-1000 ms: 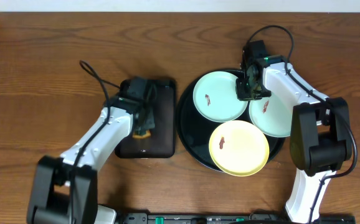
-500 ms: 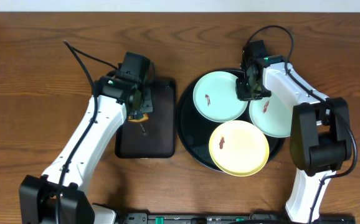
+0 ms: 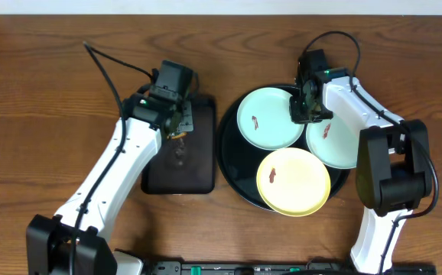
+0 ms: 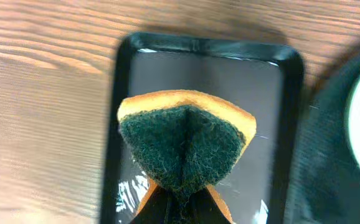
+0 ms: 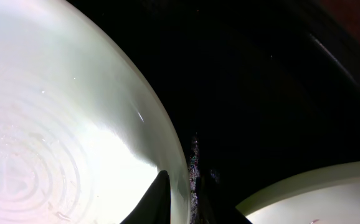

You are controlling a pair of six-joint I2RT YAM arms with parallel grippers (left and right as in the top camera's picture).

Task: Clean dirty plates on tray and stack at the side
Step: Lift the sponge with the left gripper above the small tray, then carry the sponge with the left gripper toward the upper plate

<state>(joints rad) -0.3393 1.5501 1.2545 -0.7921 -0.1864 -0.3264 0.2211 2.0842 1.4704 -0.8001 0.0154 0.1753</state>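
Three dirty plates lie on the round black tray [image 3: 235, 164]: a mint-green plate [image 3: 267, 118] at the back left, a second mint-green plate [image 3: 336, 141] at the right and a pale yellow plate [image 3: 294, 182] in front, each with a small brown smear. My right gripper [image 3: 300, 107] is part open at the right rim of the back-left mint plate [image 5: 55, 124]. My left gripper [image 3: 177, 130] is shut on a sponge [image 4: 183, 140] with a green scrub face and orange body, held above the rectangular black tray [image 3: 198, 172].
The rectangular black tray [image 4: 279, 124] sits left of the round tray on the brown wooden table [image 3: 45, 92]. Wet glints show on its floor. Bare wood lies at the far left and along the back.
My left arm has lifted the sponge off the rectangular tray and moved it toward the back. The right arm and the plates have not moved.
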